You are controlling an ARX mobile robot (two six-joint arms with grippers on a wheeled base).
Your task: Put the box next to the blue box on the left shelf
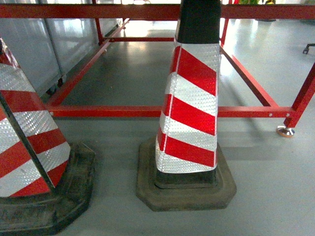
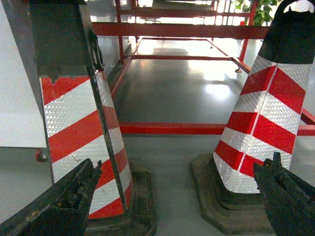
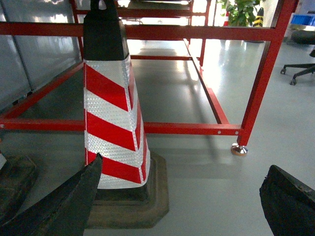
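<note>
Both grippers (left, right) are held wide apart, empty, in front of two striped traffic cones before a red frame.

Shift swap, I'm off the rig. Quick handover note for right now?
Left gripper: open, empty. Right gripper: open, empty.
The blue crate and roller shelf are not in any view.
Ahead: two striped traffic cones on the floor, red frame behind them.
Done: nothing visible.
Left: find the crate, grasp it, carry it to the left shelf, set it beside the blue box.
</note>
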